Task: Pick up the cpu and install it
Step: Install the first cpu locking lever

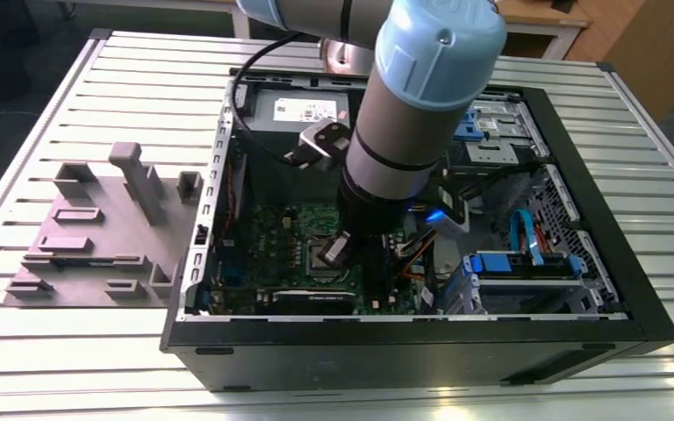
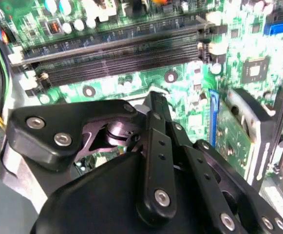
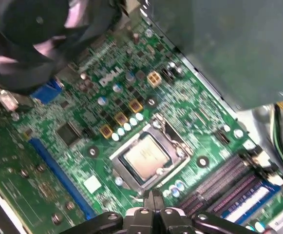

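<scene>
Gripper fingertips pressed together, nothing pinched between them. Just ahead of the tips, the cpu lies flat in its socket, metal frame around it, apparently seated.

Risk, as I judge it: the closed tips hang close above the chip; a small drop would scrape the lid or frame.

Room: memory slots near one side, blue slot on the other; case wall hems the arm beyond.

An open black computer case lies on the slatted metal tabletop, exposing a green motherboard. A grey plastic fixture sits beside the case, toward the exterior view's left.
</scene>
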{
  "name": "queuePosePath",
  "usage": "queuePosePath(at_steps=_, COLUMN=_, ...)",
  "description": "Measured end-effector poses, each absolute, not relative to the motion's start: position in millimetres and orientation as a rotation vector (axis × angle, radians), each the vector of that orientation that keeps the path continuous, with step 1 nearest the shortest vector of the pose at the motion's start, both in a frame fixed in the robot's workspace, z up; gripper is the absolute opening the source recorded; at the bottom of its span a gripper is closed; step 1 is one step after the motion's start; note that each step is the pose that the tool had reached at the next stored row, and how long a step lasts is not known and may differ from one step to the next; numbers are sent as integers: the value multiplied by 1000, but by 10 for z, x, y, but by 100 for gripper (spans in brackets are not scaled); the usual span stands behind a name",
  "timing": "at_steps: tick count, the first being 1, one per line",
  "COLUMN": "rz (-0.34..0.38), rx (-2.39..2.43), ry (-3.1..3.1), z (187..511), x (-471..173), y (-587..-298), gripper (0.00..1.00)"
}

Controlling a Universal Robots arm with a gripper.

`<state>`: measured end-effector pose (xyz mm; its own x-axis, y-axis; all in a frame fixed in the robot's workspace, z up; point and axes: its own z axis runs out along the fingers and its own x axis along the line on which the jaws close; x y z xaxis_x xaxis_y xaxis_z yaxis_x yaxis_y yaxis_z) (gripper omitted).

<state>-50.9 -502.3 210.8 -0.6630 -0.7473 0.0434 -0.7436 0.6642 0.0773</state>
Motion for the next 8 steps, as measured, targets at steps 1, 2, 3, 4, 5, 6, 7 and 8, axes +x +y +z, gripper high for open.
queuePosePath(at_steps=1, rz=-81, rx=1257, ry=-2801, z=2106, x=-540, y=-5022, gripper=10)
queuePosePath(at_steps=2, rz=-81, rx=1257, ry=-2802, z=2104, x=-572, y=-5020, gripper=10)
queuePosePath(at_steps=3, rz=-81, rx=1257, ry=-2803, z=2102, x=-603, y=-5018, gripper=10)
queuePosePath(at_steps=4, rz=-80, rx=1258, ry=-2803, z=2101, x=-633, y=-5015, gripper=10)
queuePosePath(at_steps=5, rz=-80, rx=1258, ry=-2804, z=2100, x=-652, y=-5010, gripper=10)
queuePosePath(at_steps=6, rz=-80, rx=1258, ry=-2804, z=2100, x=-665, y=-5003, gripper=10)
queuePosePath(at_steps=7, rz=-80, rx=1258, ry=-2805, z=2100, x=-671, y=-4993, gripper=10)
queuePosePath(at_steps=8, rz=-80, rx=1258, ry=-2805, z=2100, x=-672, y=-4979, gripper=10)
